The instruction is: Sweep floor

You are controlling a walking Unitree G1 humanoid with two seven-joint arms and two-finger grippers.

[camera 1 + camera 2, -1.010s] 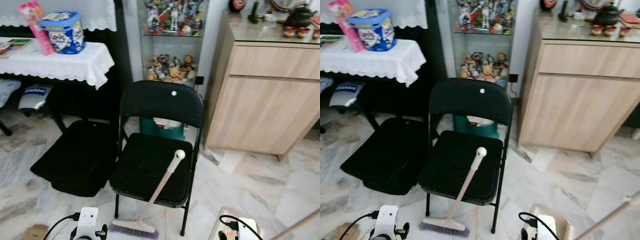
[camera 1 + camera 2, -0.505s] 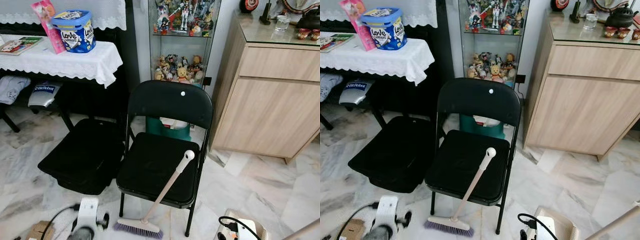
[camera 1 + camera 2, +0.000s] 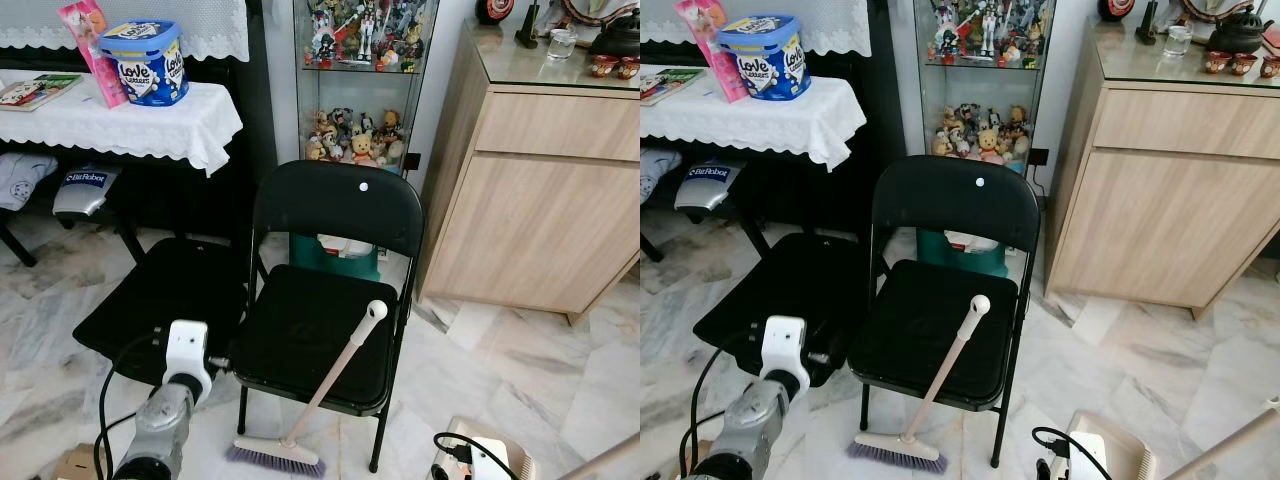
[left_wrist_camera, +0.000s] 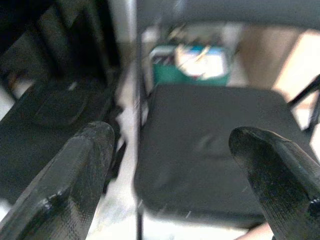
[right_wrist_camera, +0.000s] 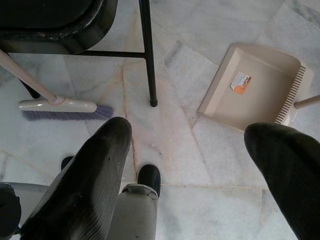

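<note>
A broom with a cream handle (image 3: 335,375) leans against the front of a black folding chair (image 3: 320,330), its purple-bristled head (image 3: 275,457) resting on the marble floor. A beige dustpan (image 5: 255,85) lies on the floor to the right, its long handle (image 3: 600,462) angling up. My left arm (image 3: 165,415) is raised by the chair's front left corner. My left gripper (image 4: 170,137) is open and faces the chair seat, holding nothing. Low between broom head (image 5: 57,106) and dustpan, my right gripper (image 5: 187,135) points down at the floor and stands open.
A black bag lies left of the chair. Behind are a table with a white cloth (image 3: 150,115), a glass cabinet of figurines (image 3: 360,70) and a wooden sideboard (image 3: 540,190). A teal bin (image 3: 345,255) sits behind the chair. The chair leg (image 5: 148,55) stands near the broom.
My left arm has lifted from the bottom edge up toward the chair's front left corner. The camera has shifted slightly. Broom, chair and dustpan have not moved.
</note>
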